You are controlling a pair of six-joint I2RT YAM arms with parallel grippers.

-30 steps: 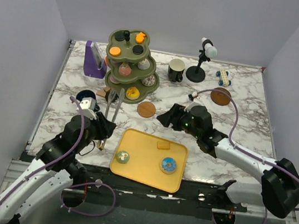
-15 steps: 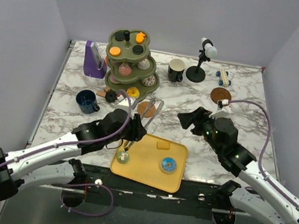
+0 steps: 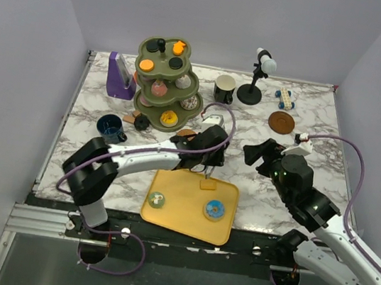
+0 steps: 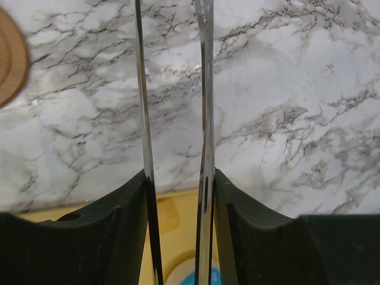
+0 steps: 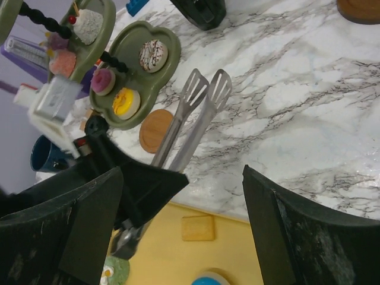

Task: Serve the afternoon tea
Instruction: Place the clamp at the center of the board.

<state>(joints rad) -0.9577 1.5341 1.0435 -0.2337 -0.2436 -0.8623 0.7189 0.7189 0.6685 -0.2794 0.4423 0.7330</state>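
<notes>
The left gripper [image 3: 206,156] pinches metal tongs [image 5: 196,110]. The right gripper [image 3: 255,154], at 3 o'clock, is spread wide and holds nothing. A biscuit [image 3: 207,185] lies at the 12 o'clock edge of the yellow tray [image 3: 178,201]. This looks like the picking-up step. Next the tongs must tip down, squeeze the biscuit and carry it to the green three-tier stand [image 3: 163,63] at 11 o'clock.

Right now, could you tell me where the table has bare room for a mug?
Bare marble lies between the black mug, the right-hand coaster and the right pincer, and from that coaster to the table's right edge. It is crowded around the green stand.
</notes>
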